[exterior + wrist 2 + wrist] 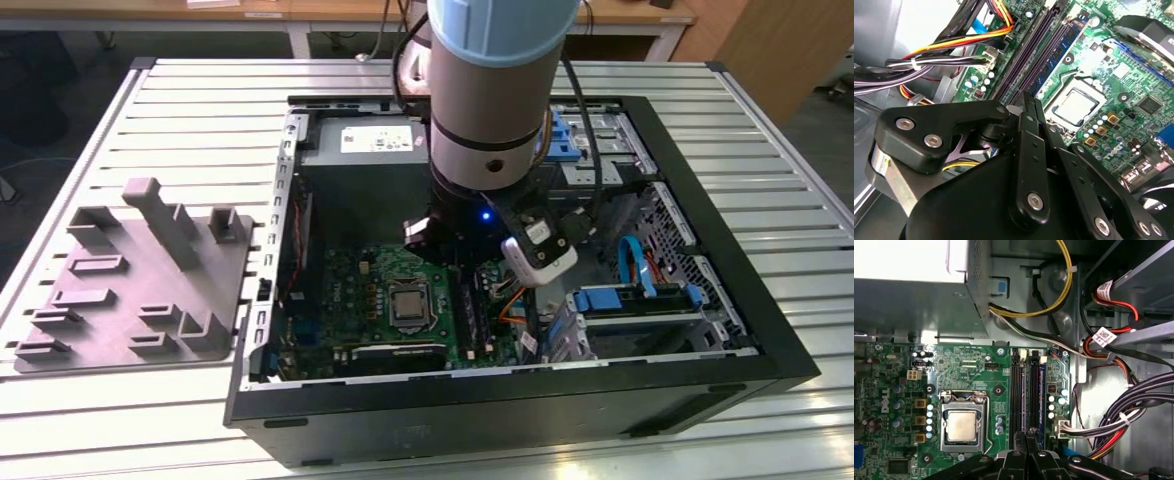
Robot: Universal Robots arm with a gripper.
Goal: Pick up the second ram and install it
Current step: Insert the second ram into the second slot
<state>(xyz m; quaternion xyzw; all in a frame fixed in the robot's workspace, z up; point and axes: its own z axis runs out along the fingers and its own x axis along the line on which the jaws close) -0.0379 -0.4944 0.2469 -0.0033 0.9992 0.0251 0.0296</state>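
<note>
1. First wrist view: a flat green motherboard (969, 370) lies inside the case. It carries a square silver CPU socket (961, 425) and, beside that, a bank of long black plastic slot rails (1016, 390).
2. The black gripper (1026, 436) has its fingers pressed tight together, tips just over one end of the slot bank. Can't tell if anything thin is pinched betw. the pads.
3. A thin, dark bluish-green memory stick (1042, 390) stands upright, seated in one rail. It sits betw. the socket and a row of small round capacitors (1054, 400). By look it matches the second ram, but can't tell whether it is that one.
4. Second wrist view: the gripper (1030, 102) is seen close up, its black linkage arms folded in. The memory stick (1066, 45) runs alongside the dark rails. The fingertips are near its end; touching or not, can't tell.
5. Black, yellow, orange & red cables (949, 62), bound w/ a white tie, run to a white plug (989, 55) at the board edge next to the rails.
6. Exterior view: the grey & light-blue arm (487, 100) reaches down into the open black computer case (507, 410), which lies on its side on a ribbed metal table (200, 110).
7. A grey plastic fixture block (134, 280) w/ slots & posts sits on the table just beside the case, at the exterior view's left.
</note>
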